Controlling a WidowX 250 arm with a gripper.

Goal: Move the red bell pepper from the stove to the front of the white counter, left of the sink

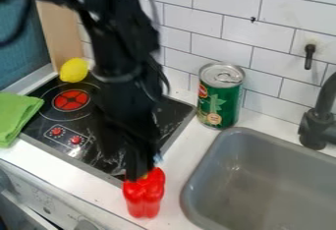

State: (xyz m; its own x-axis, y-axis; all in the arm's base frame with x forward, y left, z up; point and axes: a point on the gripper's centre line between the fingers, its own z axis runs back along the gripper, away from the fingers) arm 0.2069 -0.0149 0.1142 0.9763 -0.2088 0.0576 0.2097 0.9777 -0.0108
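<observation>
The black gripper (142, 167) hangs down over the strip of white counter between the stove and the sink. Directly below it is a red bell pepper (144, 198), upright near the counter's front edge, its top partly covered by the gripper. Whether the gripper holds the pepper or only overlaps it from this angle, I cannot tell.
A green can (220, 96) stands by the tiled wall, left of the grey sink (190, 187) and its black faucet (318, 126). A yellow lemon (74, 70) lies at the back of the black stove (49, 121); a green cloth (16, 116) lies at its left.
</observation>
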